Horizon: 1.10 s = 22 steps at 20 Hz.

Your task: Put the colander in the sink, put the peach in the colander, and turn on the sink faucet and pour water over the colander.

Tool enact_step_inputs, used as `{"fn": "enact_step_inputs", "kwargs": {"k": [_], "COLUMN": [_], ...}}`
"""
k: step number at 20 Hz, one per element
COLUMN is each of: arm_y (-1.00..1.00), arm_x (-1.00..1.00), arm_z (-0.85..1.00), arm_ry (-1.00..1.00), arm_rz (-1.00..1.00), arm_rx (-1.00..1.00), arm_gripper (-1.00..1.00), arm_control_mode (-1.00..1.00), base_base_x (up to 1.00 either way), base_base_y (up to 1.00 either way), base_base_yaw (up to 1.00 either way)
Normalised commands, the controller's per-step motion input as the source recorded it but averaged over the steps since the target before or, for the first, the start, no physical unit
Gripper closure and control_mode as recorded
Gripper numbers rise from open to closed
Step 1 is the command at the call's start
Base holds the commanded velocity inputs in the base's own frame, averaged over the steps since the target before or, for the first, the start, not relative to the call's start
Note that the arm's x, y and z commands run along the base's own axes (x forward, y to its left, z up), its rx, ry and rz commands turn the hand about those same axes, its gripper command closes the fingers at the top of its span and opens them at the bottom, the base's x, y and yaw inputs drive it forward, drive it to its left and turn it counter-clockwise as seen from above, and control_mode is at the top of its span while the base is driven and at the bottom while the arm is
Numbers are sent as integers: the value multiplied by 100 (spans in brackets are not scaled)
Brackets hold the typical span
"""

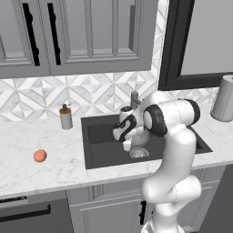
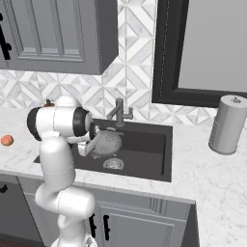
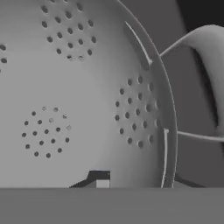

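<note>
- Scanning from the left, we find the peach (image 1: 40, 156) alone on the table (image 1: 45, 173), well apart from the sink (image 1: 98, 157); it has not been put in the colander yet.
- Next along stands a soap bottle (image 1: 66, 117) near the sink's left back corner, just beside the basin edge.
- Moving into the basin, the colander (image 2: 107, 143) sits tilted inside the sink, beside the round drain (image 2: 114, 164), with the gripper (image 1: 126, 144) right at it. In the hand view the perforated bowl (image 3: 78, 96) comes up close, with one loop handle (image 3: 205, 78) off to the right.
- Behind the basin rises the sink faucet (image 2: 118, 114); we see no water running.
- Our worry: the colander leans rather than resting on its foot ring, so on release it could roll or settle on its side, and the peach would then have no proper bowl to land in.
- A second risk: as the arm lifts out, a finger could catch the rim or handle and drag the colander along.
- As for the jaws, one dark fingertip (image 3: 99, 179) shows against the bowl's inside; we cannot tell whether they pinch the wall or have parted from it.
</note>
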Motion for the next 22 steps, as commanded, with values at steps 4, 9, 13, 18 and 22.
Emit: {"fn": "enact_step_inputs", "kwargs": {"k": [4, 9, 13, 18, 22], "arm_y": [0, -5, -1, 0, 0], "arm_x": [38, -10, -43, -44, 9], "arm_z": [-62, -20, -1, 0, -8], "arm_ry": [0, 4, 4, 0, 0], "arm_rz": [-10, -14, -20, -21, -14], "arm_rx": [0, 0, 0, 0, 0], "arm_gripper": [100, 100, 100, 100, 100], "arm_control_mode": [-100, -100, -100, -100, -100], "base_base_x": [0, 0, 0, 0, 0], "base_base_y": [0, 0, 0, 0, 0], "base_base_yaw": [0, 0, 0, 0, 0]}}
